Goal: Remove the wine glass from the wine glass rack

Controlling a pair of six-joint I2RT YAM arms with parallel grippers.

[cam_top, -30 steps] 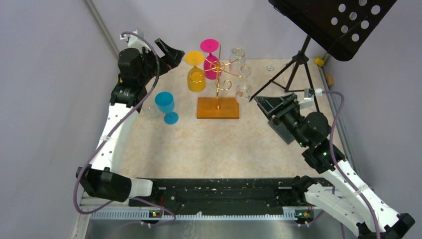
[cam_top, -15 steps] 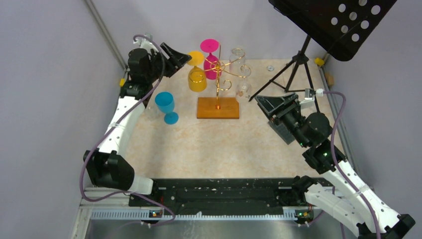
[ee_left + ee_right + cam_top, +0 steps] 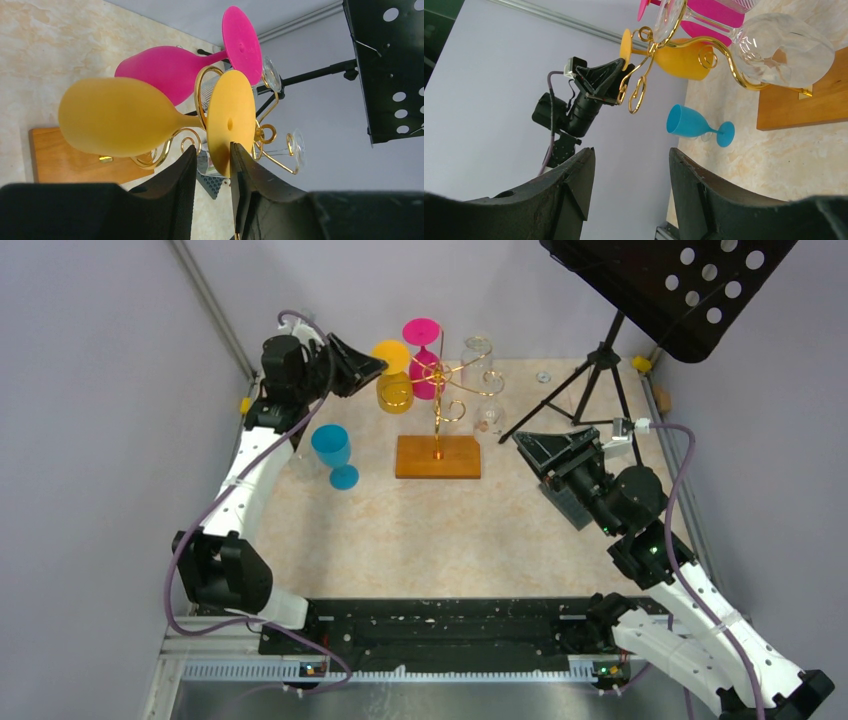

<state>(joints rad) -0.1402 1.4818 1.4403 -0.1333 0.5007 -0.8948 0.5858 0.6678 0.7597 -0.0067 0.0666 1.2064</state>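
The wine glass rack is a gold wire stand on an orange-brown wooden base, at the back middle of the table. A yellow wine glass hangs upside down from its left arm. My left gripper is at that glass's round foot. The jaws stand narrowly apart around the foot's lower edge, with one finger against the disc and the other a small gap away. My right gripper hovers open to the right of the rack and holds nothing. It looks across at the gold scrolls.
A pink glass and two clear glasses also hang on the rack. On the table to its left stands a blue glass. A black music stand on a tripod fills the back right. Walls close both sides.
My left arm has reached right to the yellow glass's foot and its jaws have narrowed around it. The yellow glass still hangs on the rack. The right arm has not moved.
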